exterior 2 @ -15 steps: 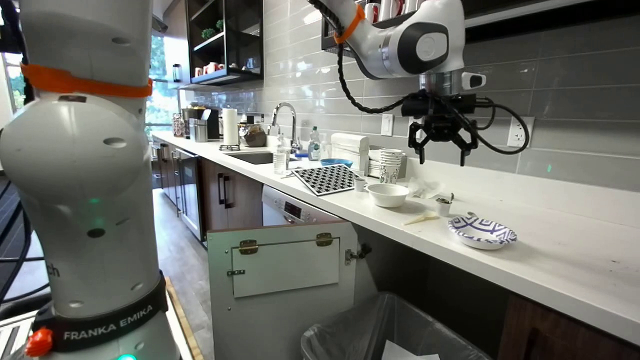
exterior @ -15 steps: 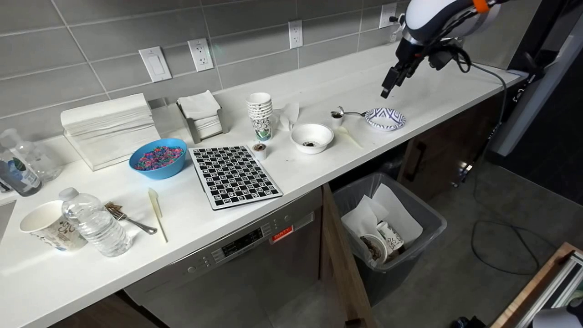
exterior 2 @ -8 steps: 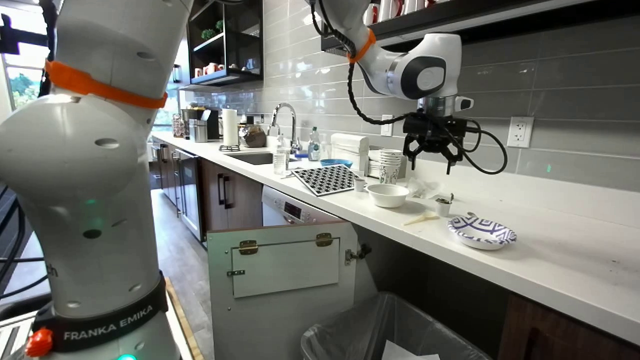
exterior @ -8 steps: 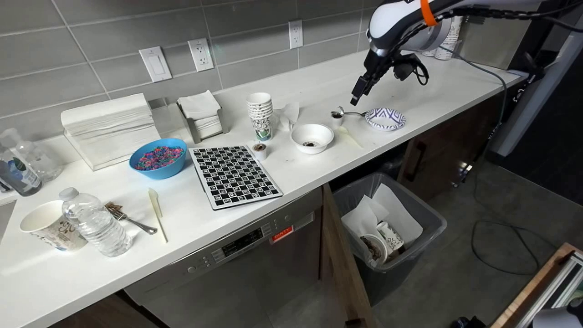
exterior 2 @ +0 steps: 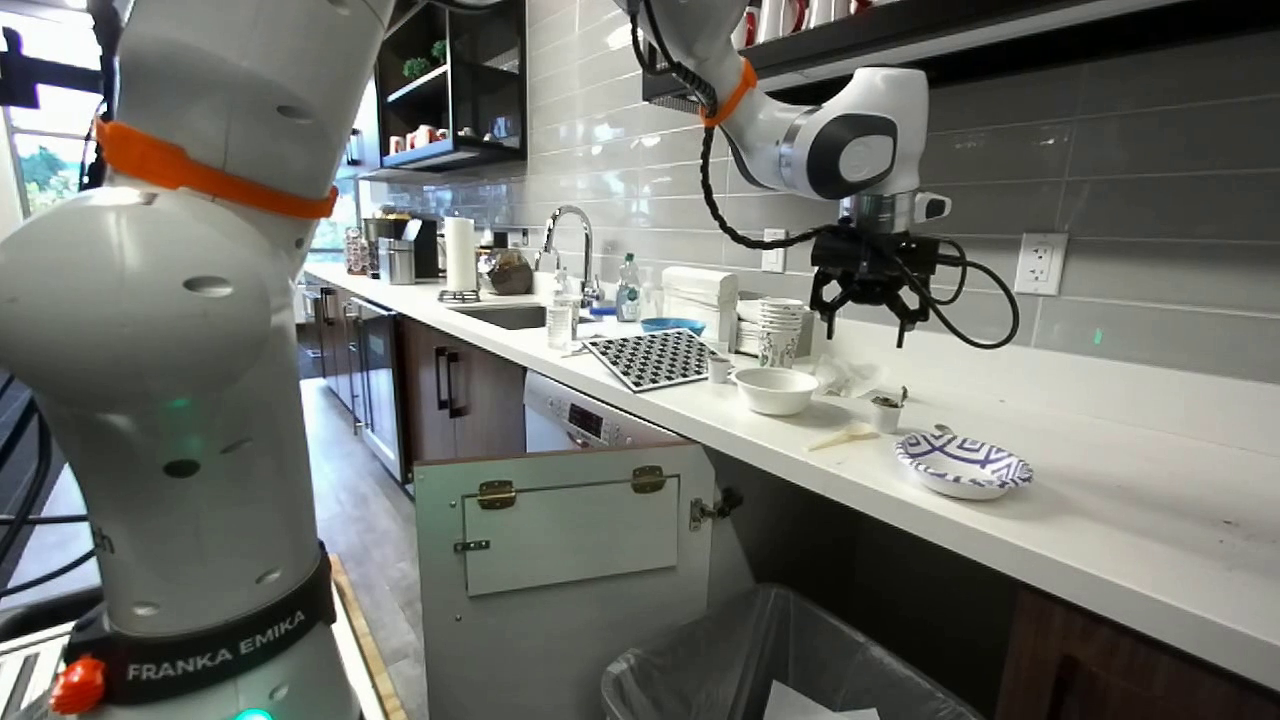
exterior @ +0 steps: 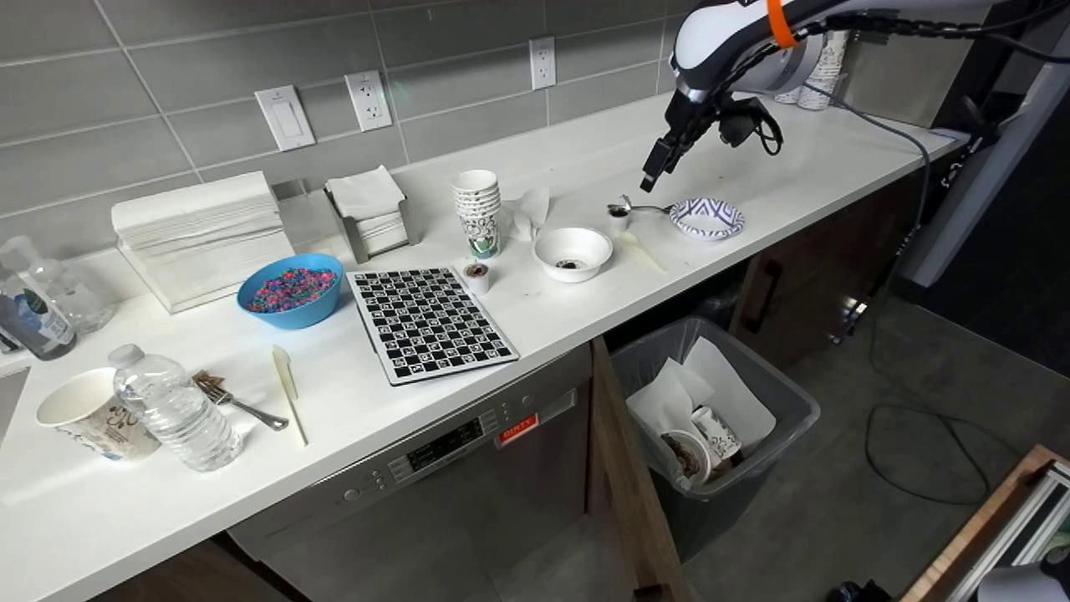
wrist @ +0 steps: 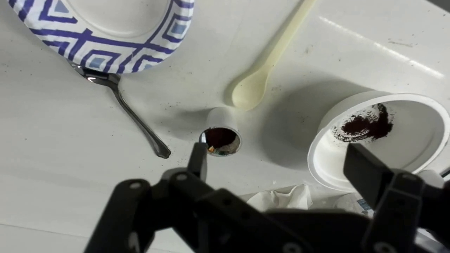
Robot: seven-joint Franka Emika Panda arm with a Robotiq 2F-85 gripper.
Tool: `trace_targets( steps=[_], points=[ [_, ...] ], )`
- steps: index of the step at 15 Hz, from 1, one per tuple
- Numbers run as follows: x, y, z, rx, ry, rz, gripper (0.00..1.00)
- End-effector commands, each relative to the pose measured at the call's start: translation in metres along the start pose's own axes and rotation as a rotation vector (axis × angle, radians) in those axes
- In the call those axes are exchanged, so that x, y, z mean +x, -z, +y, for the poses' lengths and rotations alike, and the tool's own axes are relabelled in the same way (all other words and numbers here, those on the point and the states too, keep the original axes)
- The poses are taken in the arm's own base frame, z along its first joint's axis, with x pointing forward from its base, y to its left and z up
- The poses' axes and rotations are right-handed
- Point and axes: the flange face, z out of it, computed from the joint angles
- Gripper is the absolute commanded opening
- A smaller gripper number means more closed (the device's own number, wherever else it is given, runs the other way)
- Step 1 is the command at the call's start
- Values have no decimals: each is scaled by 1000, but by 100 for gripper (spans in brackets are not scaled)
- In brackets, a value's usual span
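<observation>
So the pincer (exterior 2: 865,336) is spread wide, holding nothing, up above the counter (exterior 2: 1130,475). Little white cup (exterior 2: 886,416) with dark stuff inside stands below it, near the white bowl (exterior 2: 776,391).

Open air is separating the pincer (exterior 2: 865,338) from the tabletop (exterior 2: 1130,480). A bare strip is running between the small cup (wrist: 221,119) and the white bowl (wrist: 418,137), while the yellowish spoon (wrist: 249,90) is crowding one end. The metal utensil (wrist: 135,116) and patterned bowl (wrist: 116,49) are obstructing the cup's opposite side.
</observation>
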Motion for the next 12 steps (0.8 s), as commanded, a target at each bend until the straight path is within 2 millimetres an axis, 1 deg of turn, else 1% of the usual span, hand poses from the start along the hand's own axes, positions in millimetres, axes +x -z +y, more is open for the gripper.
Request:
trace_targets(
  steps=[1,5,9,12],
  points=[
    [22,-16,0,19,16,32,100],
    [48,-31,1,12,46,37,100],
    [65,-59,12,-21,81,12,100],
    [76,-79,17,-34,116,-4,100]
  ],
)
